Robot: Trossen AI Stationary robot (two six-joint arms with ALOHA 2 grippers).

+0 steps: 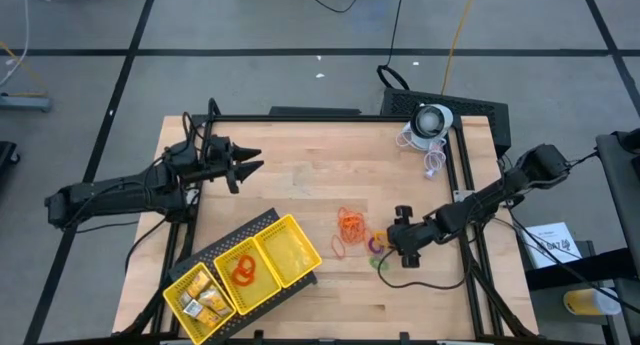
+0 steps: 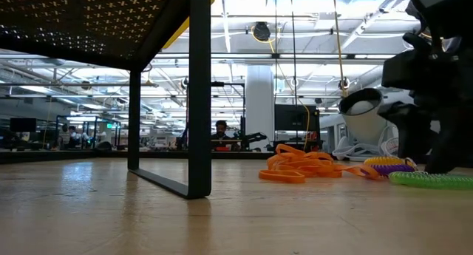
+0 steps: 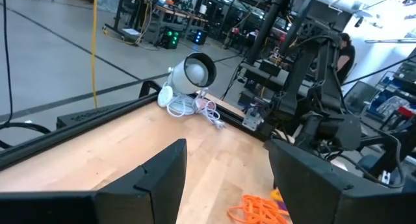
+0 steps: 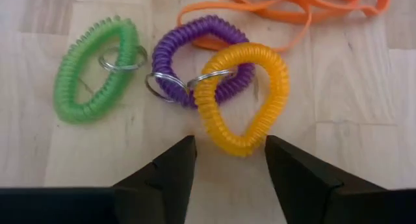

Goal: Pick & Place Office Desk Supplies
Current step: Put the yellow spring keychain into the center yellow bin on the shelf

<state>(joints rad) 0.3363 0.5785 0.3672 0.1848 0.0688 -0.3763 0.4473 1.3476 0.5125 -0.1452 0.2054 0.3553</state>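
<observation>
Right end effector: low over the wooden worktop near its right edge, fingers parted and holding nothing, with the lower end of the yellow-orange coiled plastic ring between the fingertips.
Coiled rings: the yellow-orange ring overlaps a purple coiled plastic ring; a green coiled plastic ring lies just beside the purple one; each carries a small metal key ring.
Thin orange rubber-band loops: a loose pile on the worktop, just beyond the coiled rings.
Left end effector: above the worktop's far left part, well apart from the rings, fingers spread, empty.
Yellow three-compartment plastic tray: front left, tilted; small yellow-gold blocky pieces in the end compartment, red-orange loops in the middle one.
White round desk lamp with coiled cable: far right corner.
</observation>
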